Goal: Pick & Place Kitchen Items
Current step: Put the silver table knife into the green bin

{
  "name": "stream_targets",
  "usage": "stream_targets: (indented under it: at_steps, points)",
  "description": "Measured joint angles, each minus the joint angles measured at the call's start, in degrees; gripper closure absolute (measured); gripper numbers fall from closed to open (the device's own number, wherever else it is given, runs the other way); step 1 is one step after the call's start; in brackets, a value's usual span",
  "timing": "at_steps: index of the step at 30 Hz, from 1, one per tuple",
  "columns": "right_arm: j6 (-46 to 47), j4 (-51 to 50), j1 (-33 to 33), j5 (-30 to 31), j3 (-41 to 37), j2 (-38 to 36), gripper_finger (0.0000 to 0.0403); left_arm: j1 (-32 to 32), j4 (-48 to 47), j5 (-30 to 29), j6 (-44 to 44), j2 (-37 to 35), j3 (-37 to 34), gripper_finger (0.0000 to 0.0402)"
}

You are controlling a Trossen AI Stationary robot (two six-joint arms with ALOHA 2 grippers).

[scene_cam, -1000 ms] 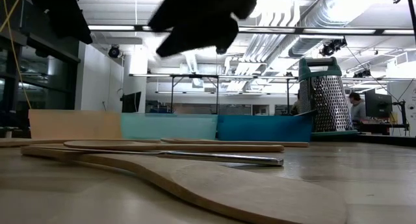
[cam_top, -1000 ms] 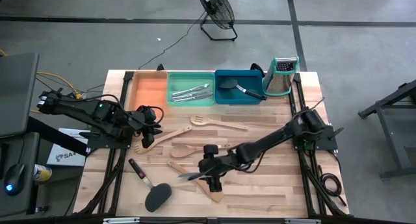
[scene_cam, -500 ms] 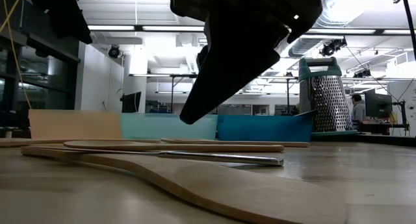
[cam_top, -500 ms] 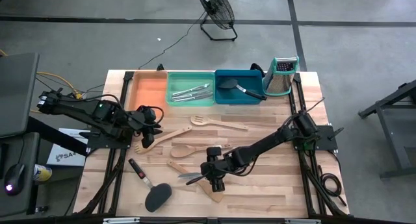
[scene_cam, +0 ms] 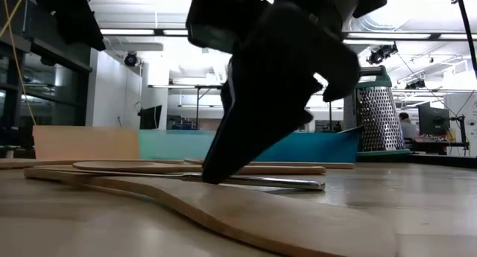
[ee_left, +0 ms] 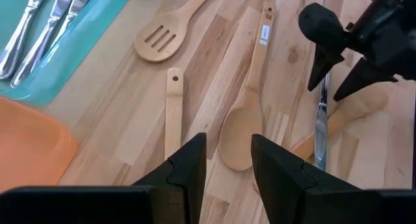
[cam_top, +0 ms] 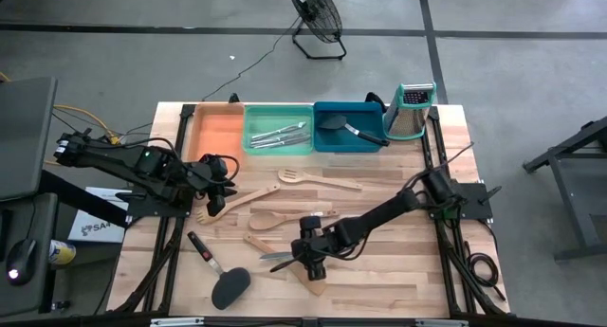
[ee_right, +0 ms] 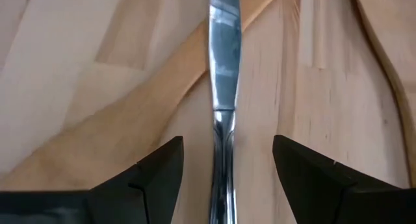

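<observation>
We are in the middle of picking up one of the kitchen items. Our right gripper [cam_top: 307,264] is low in the middle of the high view, down near the bottom edge of the pale wooden table [cam_top: 398,270]. Its two dark fingers [ee_right: 153,178] stand wide apart, one on each side of a slim silver metal knife [ee_right: 223,87]. The knife lies flat between them in the right wrist view. Nothing is held yet.

The knife rests across a flat pale wooden spatula [scene_cam: 223,205], touching it. In the low view, a finger tip comes down right at the knife, at table height.

We think the next move is to close the fingers on the knife and lift it straight up. The knife is thin and lies flat, so the fingers must go very low to catch it. It could slip, or the spatula under it could get nudged.

After that, the knife likely goes to the green plastic tray [cam_top: 279,130] in the upper middle of the high view, where other silver cutlery [cam_top: 283,134] already lies. Beside it are an orange plastic tray [cam_top: 218,130] and a blue plastic tray [cam_top: 349,130] holding a black long-handled turner [cam_top: 343,126].

Our left gripper [cam_top: 216,172] waits at the left of the high view with its fingers open, holding nothing. Near it lie a pale wooden slotted spoon [ee_left: 170,34] and a plain pale wooden spoon [ee_left: 246,120]. Several items are not yet put away, so much of the task is left.
</observation>
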Motion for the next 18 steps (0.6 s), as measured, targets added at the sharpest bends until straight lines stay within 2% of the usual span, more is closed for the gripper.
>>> stream_targets:
  at_steps: [12,18]
  points:
    - [0.1,-1.4,-0.1,-0.1,0.0,0.4,0.0177,0.0,0.0,0.0,0.0,0.0,0.0,0.0282]
    - [0.1,-2.9,-0.2,-0.1,0.1,0.4,0.0204,0.0,0.0,0.0,0.0,0.0,0.0,0.0282]
